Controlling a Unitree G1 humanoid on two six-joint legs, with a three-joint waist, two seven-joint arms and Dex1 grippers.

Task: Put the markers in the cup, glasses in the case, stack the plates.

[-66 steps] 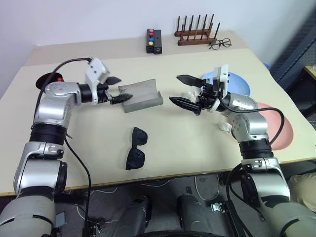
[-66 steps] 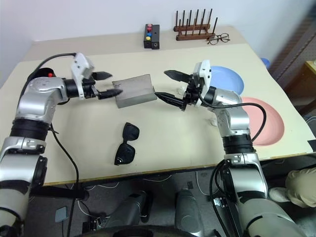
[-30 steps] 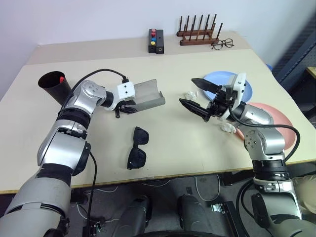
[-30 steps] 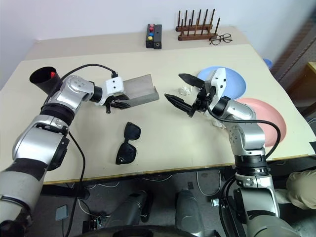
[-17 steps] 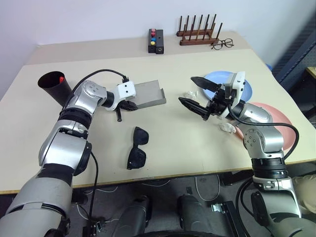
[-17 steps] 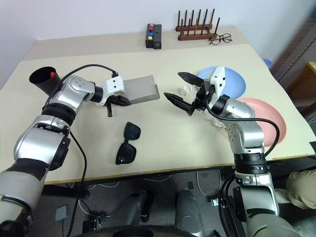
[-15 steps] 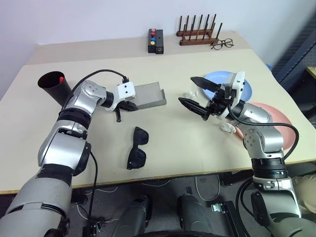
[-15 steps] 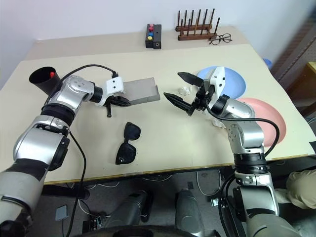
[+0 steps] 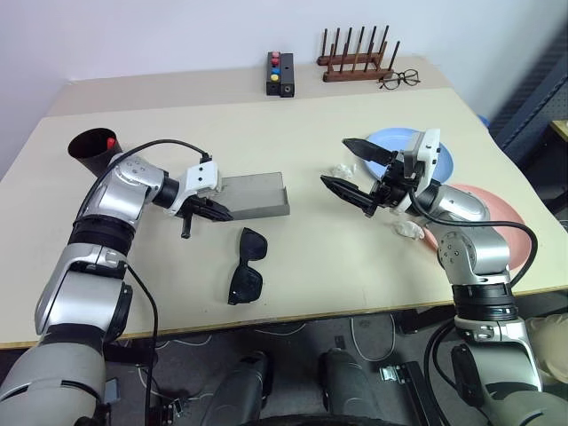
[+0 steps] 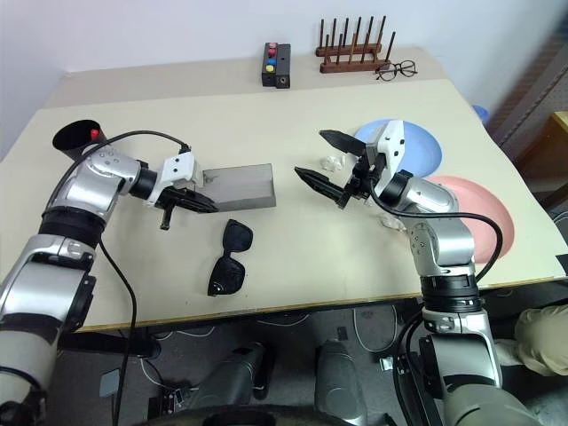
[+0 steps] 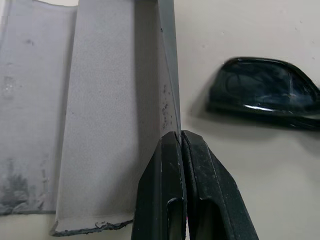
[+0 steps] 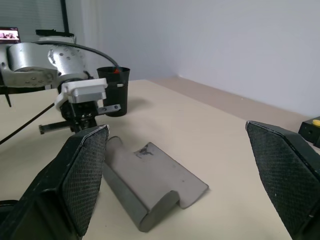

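Bare table [image 9: 311, 257] lay open between the two arms; the sunglasses [image 9: 245, 265] lay alone near the front edge, approachable from the right; just behind them the grey case [image 9: 253, 195] blocked the way, with the left gripper [image 9: 216, 211] pinched shut at its left end; the right gripper [image 9: 348, 169], spread wide, hovered above the tabletop beside the blue plate [image 9: 399, 142].
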